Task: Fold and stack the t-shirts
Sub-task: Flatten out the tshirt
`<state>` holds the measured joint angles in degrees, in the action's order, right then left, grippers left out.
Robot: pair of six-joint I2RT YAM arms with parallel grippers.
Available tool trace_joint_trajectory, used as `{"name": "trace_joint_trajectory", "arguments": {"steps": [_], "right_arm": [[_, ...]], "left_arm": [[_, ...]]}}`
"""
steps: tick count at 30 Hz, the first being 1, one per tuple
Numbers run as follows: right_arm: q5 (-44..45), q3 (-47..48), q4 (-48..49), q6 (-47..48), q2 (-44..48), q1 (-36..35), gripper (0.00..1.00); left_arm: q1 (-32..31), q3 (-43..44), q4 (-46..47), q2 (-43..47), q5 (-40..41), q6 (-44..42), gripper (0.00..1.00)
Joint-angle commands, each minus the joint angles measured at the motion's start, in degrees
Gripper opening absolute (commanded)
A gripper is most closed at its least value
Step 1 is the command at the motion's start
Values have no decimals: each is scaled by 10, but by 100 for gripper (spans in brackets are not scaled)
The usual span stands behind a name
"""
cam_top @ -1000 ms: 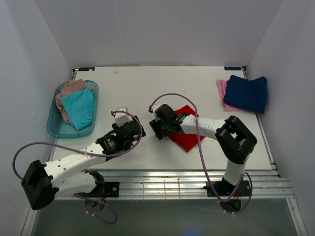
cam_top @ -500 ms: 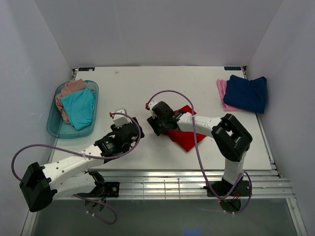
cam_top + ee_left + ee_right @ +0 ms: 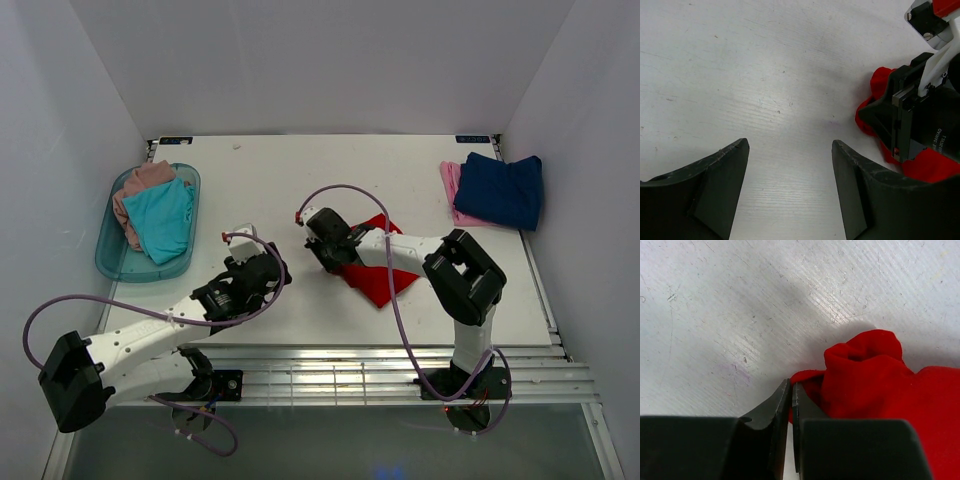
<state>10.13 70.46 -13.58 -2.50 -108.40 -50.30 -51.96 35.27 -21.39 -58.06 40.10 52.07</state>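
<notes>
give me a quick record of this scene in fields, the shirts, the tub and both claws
red t-shirt: crumpled, middle of the table
right claw: shut at the red t-shirt's edge; whether cloth is pinched is unclear
left claw: open, over bare table, holding nothing
navy blue t-shirt: folded, on top of light pink t-shirt, far right
turquoise t-shirt: in teal tub, lying over pink-beige t-shirt
</notes>
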Motion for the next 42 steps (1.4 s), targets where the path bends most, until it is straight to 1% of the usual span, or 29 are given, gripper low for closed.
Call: {"name": "trace_joint_trajectory", "arguments": {"steps": [1,5,6,8,9,10,11,12,13,15,17,18,19,21,22,25,26,28,29,33,34,35,36,37,38,39,40,41,42], "right_arm": [[5,35,-21,1,0,-2,8],[-5,119,-54,-15,52,-5,8],[-3,171,-71,-16,63,-6,8],[1,242,-101,-14,89,-7,8],[2,326,-119,-12,93,-7,8],[4,373,-161,-7,94,-7,8],[6,418,-182,-4,94,-7,8],[15,497,-201,0,93,-7,8],[23,528,-229,7,96,-8,8],[59,564,-245,17,108,-8,8],[97,545,-242,22,149,-7,8],[142,525,-237,39,164,-6,8],[162,475,-229,45,196,-2,8],[210,417,-224,44,242,6,8],[221,353,-221,40,256,11,8],[238,243,-210,-1,317,35,8],[249,169,-209,-29,331,44,8],[279,97,-210,-53,367,57,8],[293,28,-210,-65,380,62,8],[311,-89,-229,-143,433,95,8],[318,-102,-236,-154,438,107,9],[328,-112,-243,-162,439,113,16],[341,-120,-250,-167,436,117,28],[343,-119,-251,-162,434,119,55],[328,-116,-246,-155,429,119,63],[311,-113,-229,-140,423,119,67],[291,-113,-178,-108,420,119,72],[239,-113,-150,-91,417,120,73],[208,-113,-122,-76,401,122,75]], "left_arm": [[0,0,-1,17,16,10,77],[0,4,-36,21,38,35,77],[0,5,-44,26,52,45,76],[0,6,-72,33,67,74,75],[-1,5,-79,40,74,82,75],[0,5,-88,44,86,93,75],[0,6,-106,49,93,114,75],[0,5,-113,59,99,123,75],[0,5,-122,65,111,134,75],[0,5,-143,78,122,160,74],[0,5,-154,101,135,167,73],[0,5,-156,109,140,168,73],[0,6,-162,120,147,168,72],[0,11,-170,130,153,168,71],[-1,14,-178,131,154,169,71],[0,19,-186,143,155,169,71],[0,20,-191,148,153,168,70],[0,21,-197,153,143,170,70],[0,20,-199,158,139,170,69],[0,6,-203,171,124,174,68],[0,4,-203,170,123,175,68],[-1,3,-202,168,124,180,68],[0,2,-201,156,123,181,68],[-1,2,-194,147,125,182,69],[0,2,-186,133,131,175,70],[0,4,-178,118,136,170,73],[0,6,-155,82,151,161,75],[0,12,-133,62,159,144,77],[-1,14,-107,43,165,84,80]]}}
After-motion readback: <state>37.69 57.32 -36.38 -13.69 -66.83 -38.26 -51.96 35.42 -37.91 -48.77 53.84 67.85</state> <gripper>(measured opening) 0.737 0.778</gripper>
